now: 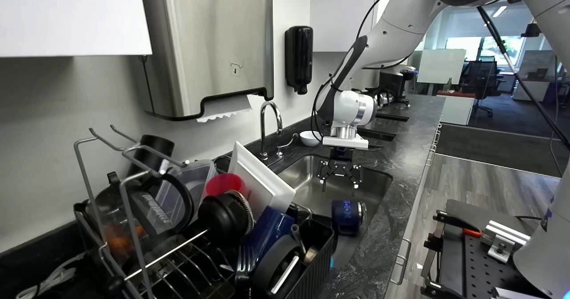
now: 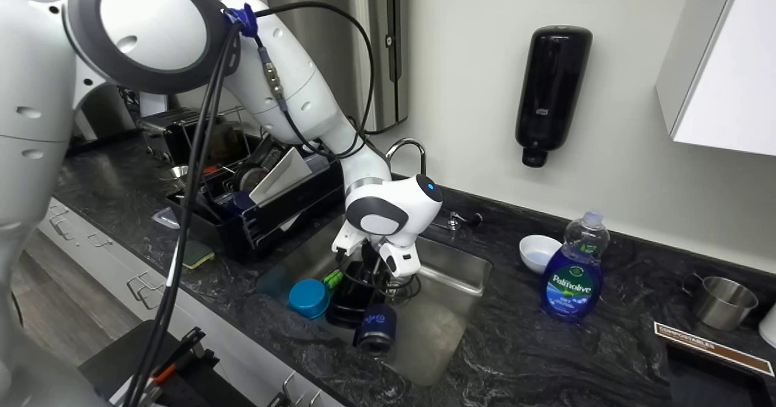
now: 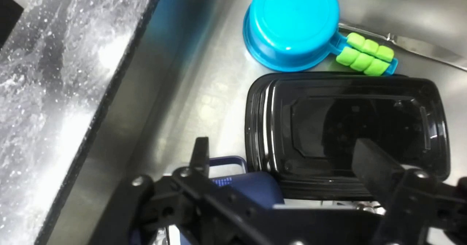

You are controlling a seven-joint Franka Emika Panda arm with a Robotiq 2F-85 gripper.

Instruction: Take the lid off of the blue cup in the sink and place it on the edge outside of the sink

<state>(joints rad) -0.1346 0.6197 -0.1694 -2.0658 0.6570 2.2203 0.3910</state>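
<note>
Lid [image 1: 363,213] looks to be on the mouth of the dark blue cup [image 1: 345,214], which lies on its side in the sink [image 2: 439,334], lid end facing the front edge [image 3: 73,91]. Bright blue pan [image 3: 295,15] nearby is upturned, no lid showing, so I take the cup as target. Jaws are spread, nothing pinched, hanging over the sink, apart from the lid. Lid's likely light and stiff, hard plastic at a guess, slick if wet; can't tell how tight it seats. Cup probably outweighs it but could slide or roll with the pull; black tub [image 3: 328,128] just beside may check a roll one way. I'd grab the lid across its rim and draw straight along the cup's axis, no squeezing the body.
</note>
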